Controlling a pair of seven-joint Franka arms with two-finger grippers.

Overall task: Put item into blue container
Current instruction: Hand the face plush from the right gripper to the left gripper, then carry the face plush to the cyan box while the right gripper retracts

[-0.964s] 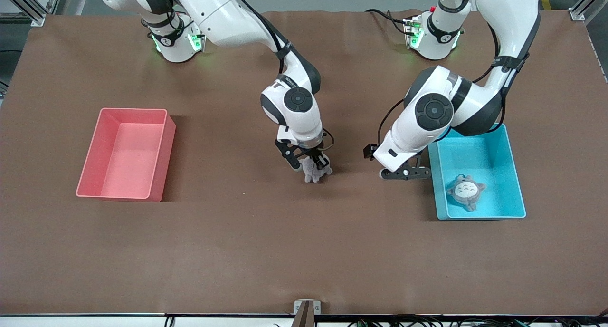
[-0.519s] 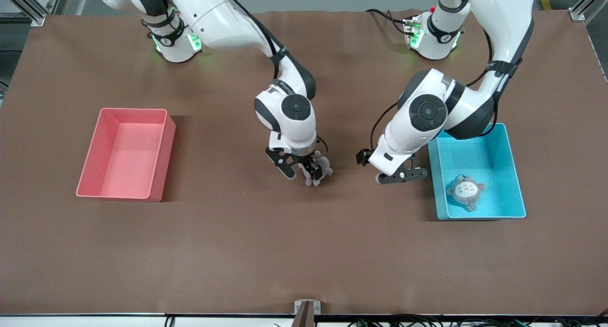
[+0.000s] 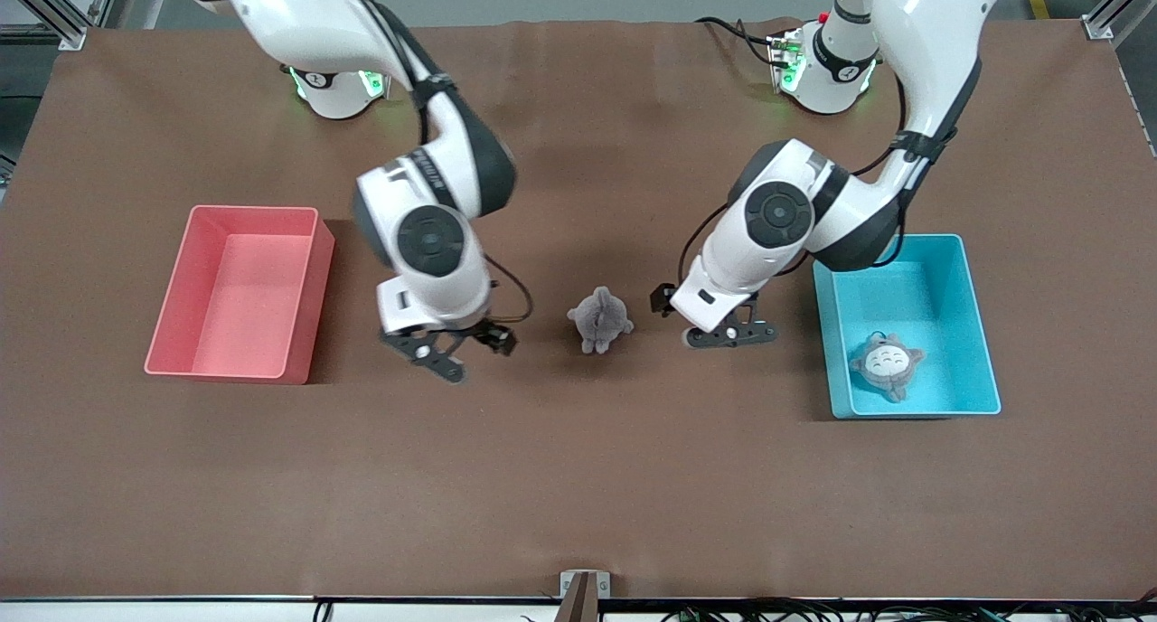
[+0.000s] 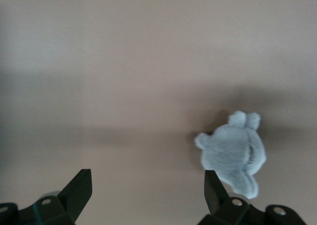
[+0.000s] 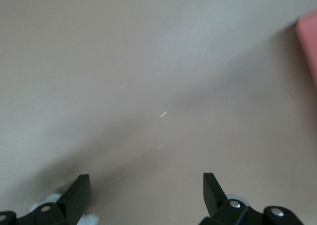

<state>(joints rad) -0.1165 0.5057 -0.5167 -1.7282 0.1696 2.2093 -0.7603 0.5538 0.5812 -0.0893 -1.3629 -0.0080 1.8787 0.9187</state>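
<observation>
**Grey plush on the mat, both my grippers spread and empty**

My right gripper (image 3: 456, 351) hangs over bare brown table (image 3: 578, 477), between the pink bin (image 3: 237, 292) and the small grey plush toy (image 3: 598, 318). Its fingers (image 5: 77, 193) stand wide apart with nothing between them; in my right wrist view I see only the mat, a corner of the pink bin and bits of the grey plush toy behind one finger.

My left gripper (image 3: 730, 334) is high over the table between the grey plush toy and the blue container (image 3: 908, 328). Its fingers (image 4: 79, 188) are spread wide too, and they pinch nothing. In my left wrist view the grey plush toy (image 4: 232, 153) lies just beside one fingertip, but they do not touch.

The grey plush toy rests on the mat near the middle of the table, outside both bins. The blue container sits toward the left arm's end of the table, and a round grey-and-white plush (image 3: 887, 362) lies inside it, in the part nearer the front camera. The pink bin stands at the right arm's end.
</observation>
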